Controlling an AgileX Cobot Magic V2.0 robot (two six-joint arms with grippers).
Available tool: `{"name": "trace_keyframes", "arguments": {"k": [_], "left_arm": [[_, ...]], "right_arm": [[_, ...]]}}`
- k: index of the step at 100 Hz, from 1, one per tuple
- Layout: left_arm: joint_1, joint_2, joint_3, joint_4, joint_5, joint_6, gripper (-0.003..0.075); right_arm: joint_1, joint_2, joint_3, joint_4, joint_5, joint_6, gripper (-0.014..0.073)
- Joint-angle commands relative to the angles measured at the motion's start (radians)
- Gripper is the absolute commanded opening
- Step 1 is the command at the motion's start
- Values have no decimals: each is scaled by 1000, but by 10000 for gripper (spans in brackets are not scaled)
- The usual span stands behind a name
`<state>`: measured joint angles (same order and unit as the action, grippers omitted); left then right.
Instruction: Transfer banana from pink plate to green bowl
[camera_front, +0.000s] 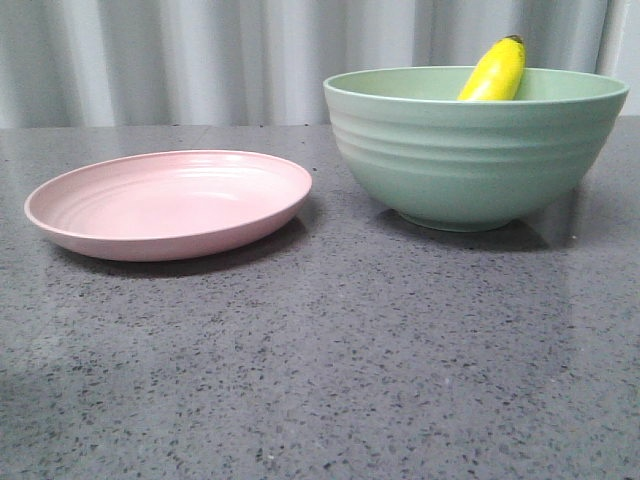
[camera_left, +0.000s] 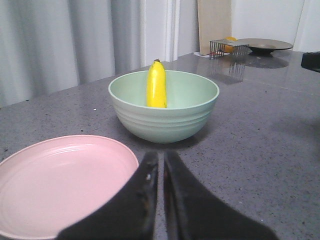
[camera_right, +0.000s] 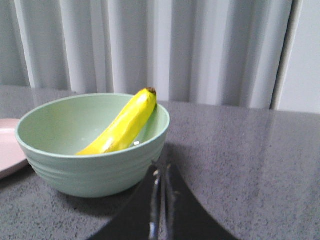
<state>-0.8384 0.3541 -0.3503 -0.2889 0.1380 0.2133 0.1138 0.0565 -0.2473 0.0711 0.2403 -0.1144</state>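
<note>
The curved, glossy bright-yellow banana (camera_front: 494, 72) lies inside the large, deep mint-green bowl (camera_front: 476, 150) with ridged outer walls, leaning against the bowl's far inner wall with its dark tip poking up above the rim. The bowl stands on the speckled grey stone-like tabletop (camera_front: 350, 370), on my right-hand side in the front view. Just beside it, to my left and apart from it by a narrow strip of table, sits the shallow round pale-pink plate (camera_front: 165, 205) with its raised rim and faint concentric rings; nothing rests on it. My left gripper (camera_left: 161, 167) hangs near the plate's edge facing the bowl, its two black fingers (camera_left: 146, 185) pressed almost together with only a thin slit between them, clenched on nothing. My right gripper (camera_right: 161, 180) sits near the bowl on its other side, likewise closed with only a hairline gap between the fingers and nothing held. From that wrist the banana (camera_right: 122, 127) runs diagonally from the bowl's (camera_right: 90, 165) floor up to its rim. Pale pleated curtains (camera_front: 200, 55) hang behind the table.
</note>
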Motion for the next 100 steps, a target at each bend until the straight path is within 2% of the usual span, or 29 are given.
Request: {"name": "trace_keyframes", "arguments": {"k": [1, 54, 66, 72, 78, 90, 100], "left_arm": [[-6, -29, -4, -11, -93, -9, -19], [-6, -38, 46, -11, -103, -9, -19], [10, -39, 71, 145, -113, -9, -19], [31, -39, 97, 236, -149, -9, -19], [64, -41, 134, 239, -210, -12, -19], [175, -48, 223, 268, -414, -34, -19], [232, -117, 277, 268, -449, -34, -19]], "right_arm": [[-7, -38, -16, -10, -76, -11, -80], [-7, -57, -16, -8, -78, -11, -80], [-7, -57, -16, -8, -78, -11, -80], [-7, -57, -16, -8, -78, -11, -80], [-7, -57, -16, -8, -78, -11, -80], [-7, -57, -16, -8, -78, -11, -80], [-7, -57, -16, -8, -78, -11, -80]]}}
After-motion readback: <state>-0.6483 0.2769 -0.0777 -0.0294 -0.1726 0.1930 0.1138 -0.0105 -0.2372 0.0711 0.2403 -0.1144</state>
